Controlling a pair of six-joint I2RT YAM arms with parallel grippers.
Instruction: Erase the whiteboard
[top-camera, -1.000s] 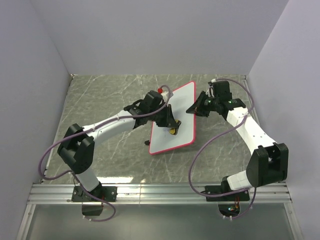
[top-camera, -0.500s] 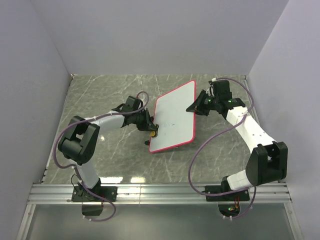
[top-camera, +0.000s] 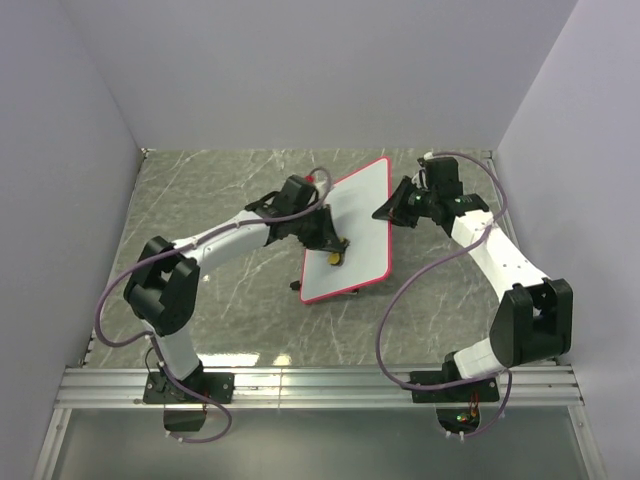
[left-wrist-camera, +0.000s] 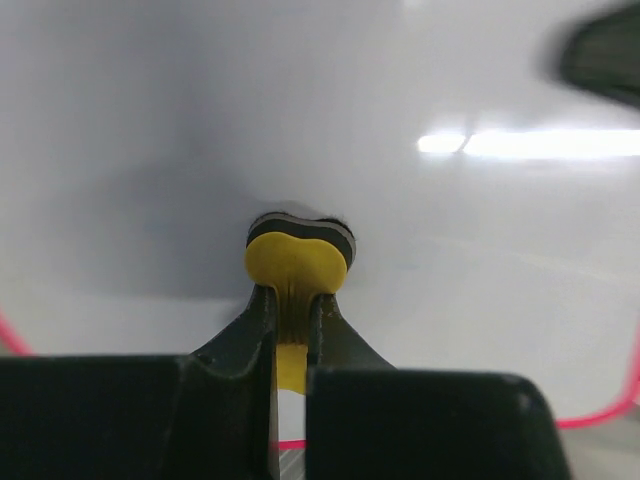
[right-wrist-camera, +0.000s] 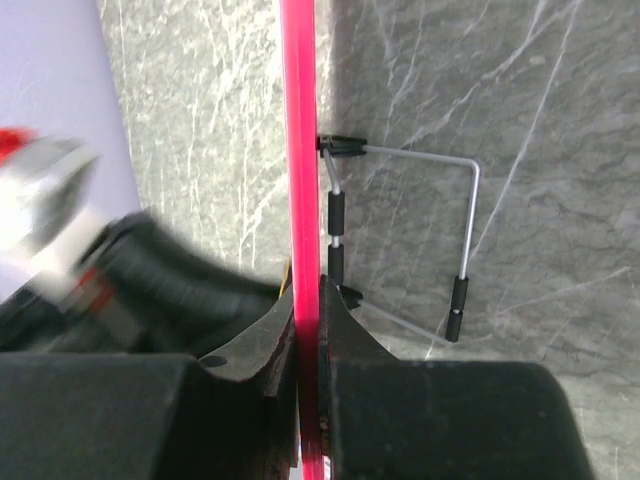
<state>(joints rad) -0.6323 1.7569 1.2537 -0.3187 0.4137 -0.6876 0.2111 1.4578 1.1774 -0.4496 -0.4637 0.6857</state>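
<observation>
Marbled desk (top-camera: 200, 200), centre frame: right fingers (right-wrist-camera: 350, 350) clamp the whiteboard's (top-camera: 362, 212) rim to steady it; left fingers (left-wrist-camera: 242, 340) pinch a yellow eraser (left-wrist-camera: 296, 260) against it.

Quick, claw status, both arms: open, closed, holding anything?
Left claw: closed on the yellow eraser, which is against the whiteboard.
Right claw: closed on the whiteboard's red rim.

Whiteboard (top-camera: 365, 215), wire stand (right-wrist-camera: 456, 305) at table (top-camera: 200, 200) centre
</observation>
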